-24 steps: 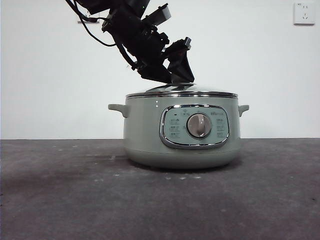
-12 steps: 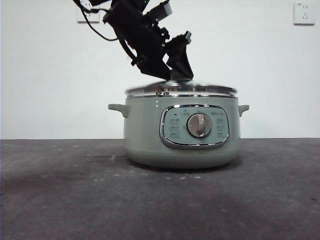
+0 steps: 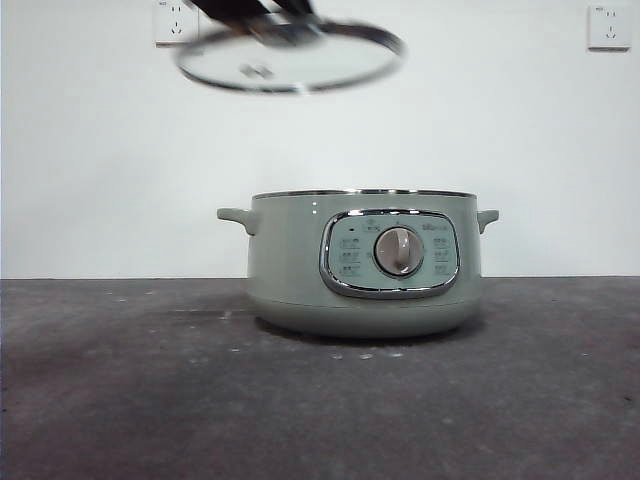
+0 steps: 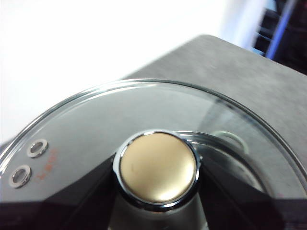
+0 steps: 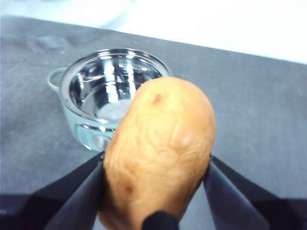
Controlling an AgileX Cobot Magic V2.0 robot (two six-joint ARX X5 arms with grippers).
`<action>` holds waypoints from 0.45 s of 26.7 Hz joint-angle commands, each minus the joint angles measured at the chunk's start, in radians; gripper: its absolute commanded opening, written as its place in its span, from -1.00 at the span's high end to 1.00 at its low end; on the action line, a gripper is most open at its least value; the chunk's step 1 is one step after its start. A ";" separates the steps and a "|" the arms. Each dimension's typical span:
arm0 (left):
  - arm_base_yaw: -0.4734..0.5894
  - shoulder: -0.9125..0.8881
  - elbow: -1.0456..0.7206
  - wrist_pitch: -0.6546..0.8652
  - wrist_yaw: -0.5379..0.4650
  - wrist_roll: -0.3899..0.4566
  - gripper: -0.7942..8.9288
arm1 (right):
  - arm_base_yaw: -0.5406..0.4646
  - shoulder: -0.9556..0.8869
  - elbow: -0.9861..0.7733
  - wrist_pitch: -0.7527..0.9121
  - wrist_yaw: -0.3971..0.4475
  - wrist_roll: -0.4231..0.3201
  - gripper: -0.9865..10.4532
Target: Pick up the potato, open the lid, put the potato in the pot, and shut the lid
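Left gripper [image 4: 156, 211] grips the lid [image 3: 290, 55] by its knob, high above the open pot [image 3: 360, 265] on the bench [image 3: 120, 390]. Right gripper [image 5: 156, 191] fingers clamp the potato [image 5: 158, 153] — centre it over the opening, lower, then release.

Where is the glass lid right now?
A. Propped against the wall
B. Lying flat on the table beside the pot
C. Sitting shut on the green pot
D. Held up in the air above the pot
D: the lid hangs high over the open pot, gripped by its knob in the left tool.
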 commanded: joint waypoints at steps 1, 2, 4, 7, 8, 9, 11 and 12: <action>0.034 -0.087 0.019 -0.001 0.006 0.029 0.85 | -0.001 0.064 0.002 0.093 -0.016 -0.079 0.85; 0.049 -0.119 0.019 -0.026 0.006 0.030 0.85 | -0.002 0.099 0.002 0.149 -0.041 -0.100 0.85; 0.074 -0.169 0.018 -0.081 0.006 0.042 0.85 | -0.026 0.150 0.003 0.238 -0.110 -0.132 0.85; 0.103 -0.227 0.018 -0.159 0.006 0.069 0.85 | -0.103 0.230 0.003 0.350 -0.247 -0.159 0.85; 0.110 -0.243 0.018 -0.181 0.006 0.077 0.85 | -0.132 0.254 0.004 0.376 -0.301 -0.160 0.85; 0.117 -0.263 0.015 -0.203 0.006 0.084 0.85 | -0.168 0.286 0.007 0.403 -0.365 -0.160 0.85; 0.127 -0.311 -0.008 -0.222 0.006 0.094 0.85 | -0.238 0.349 0.025 0.425 -0.464 -0.161 0.85; 0.133 -0.341 -0.032 -0.222 0.006 0.094 0.85 | -0.272 0.388 0.043 0.425 -0.500 -0.167 0.85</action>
